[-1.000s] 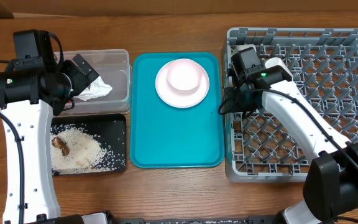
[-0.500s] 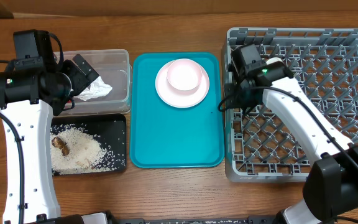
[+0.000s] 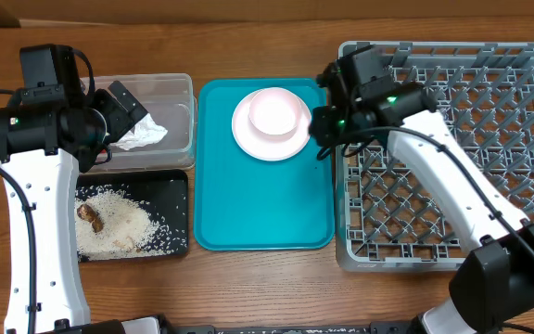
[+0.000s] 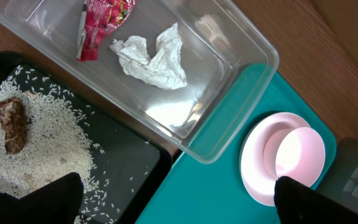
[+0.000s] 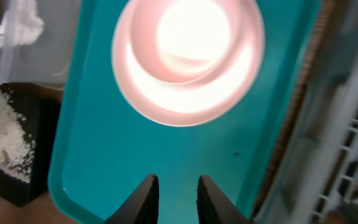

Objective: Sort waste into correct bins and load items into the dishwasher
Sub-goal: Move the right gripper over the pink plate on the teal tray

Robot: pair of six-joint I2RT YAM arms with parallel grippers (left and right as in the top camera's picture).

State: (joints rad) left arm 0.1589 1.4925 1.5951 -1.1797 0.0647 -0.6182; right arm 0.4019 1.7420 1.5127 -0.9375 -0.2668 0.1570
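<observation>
A pale-pink plate [image 3: 248, 141] with a pink bowl [image 3: 276, 111] on it sits at the far end of the teal tray [image 3: 258, 204]. My right gripper [image 3: 324, 125] hangs over the tray's right edge, beside the plate; it is narrowly open [image 5: 176, 183] with only teal showing between its fingers. The grey dish rack [image 3: 452, 167] fills the right side. My left gripper [image 3: 123, 105] hovers wide open [image 4: 178, 186] and empty over the clear tub [image 3: 179, 88], which holds a white napkin [image 4: 151, 56] and a red wrapper [image 4: 101, 22]. The black tray [image 3: 176, 199] holds rice [image 3: 123, 223] and a brown lump [image 3: 89, 216].
The rack's upright pegs and raised left wall [image 3: 343, 186] stand right beside the teal tray. The clear tub and black tray lie one behind the other at the left, close against the teal tray's left edge. Bare wooden table [image 3: 248, 278] runs along the front.
My right gripper has swung left from the rack's left edge out over the teal tray and its fingers have parted slightly. The left arm has not moved.
</observation>
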